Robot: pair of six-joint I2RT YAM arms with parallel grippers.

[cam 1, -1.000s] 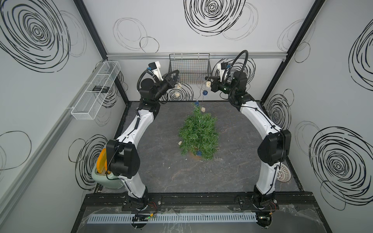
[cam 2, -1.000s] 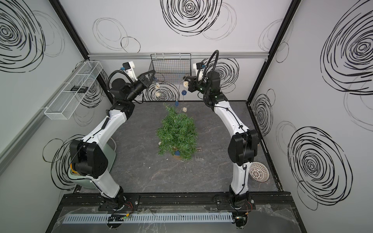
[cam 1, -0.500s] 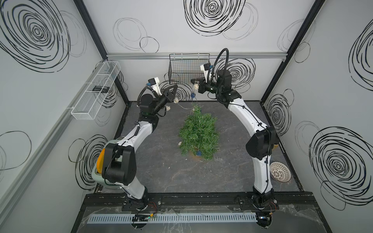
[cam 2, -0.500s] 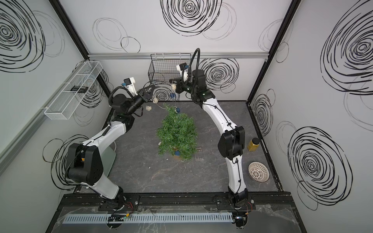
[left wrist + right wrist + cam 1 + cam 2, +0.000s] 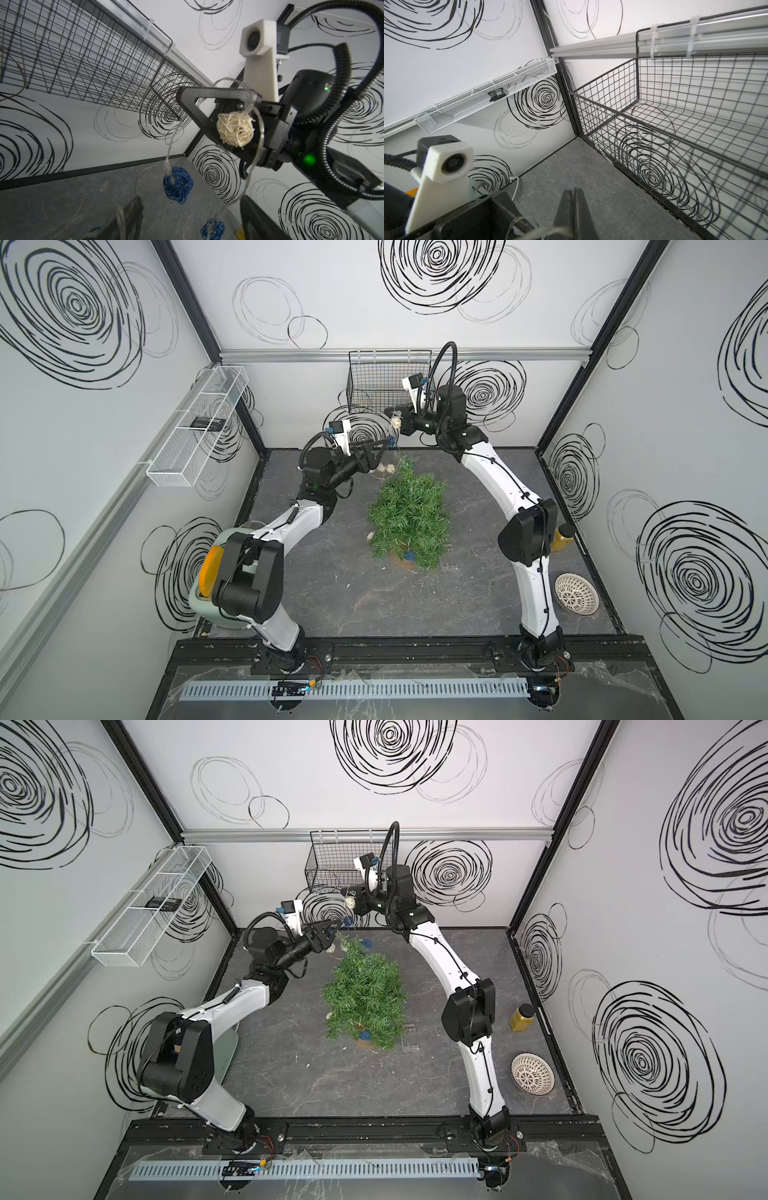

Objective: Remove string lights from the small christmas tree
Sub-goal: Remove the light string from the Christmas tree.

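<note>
Right wrist: jaws pinch string lights (image 5: 548, 231).

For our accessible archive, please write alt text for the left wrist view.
The right arm's black claw, shut, holds up string lights: a thin pale wire with woven cream and dark blue balls. A black wire basket hangs behind.

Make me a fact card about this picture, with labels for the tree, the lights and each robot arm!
Tree: small christmas tree, green, in the middle
Lights: string lights, draped from the right end effector down toward the tree; a few balls sit low on the tree
Right arm: right end effector shut on the wire, close to the black basket
Left arm: left end effector open, beside the treetop
</note>
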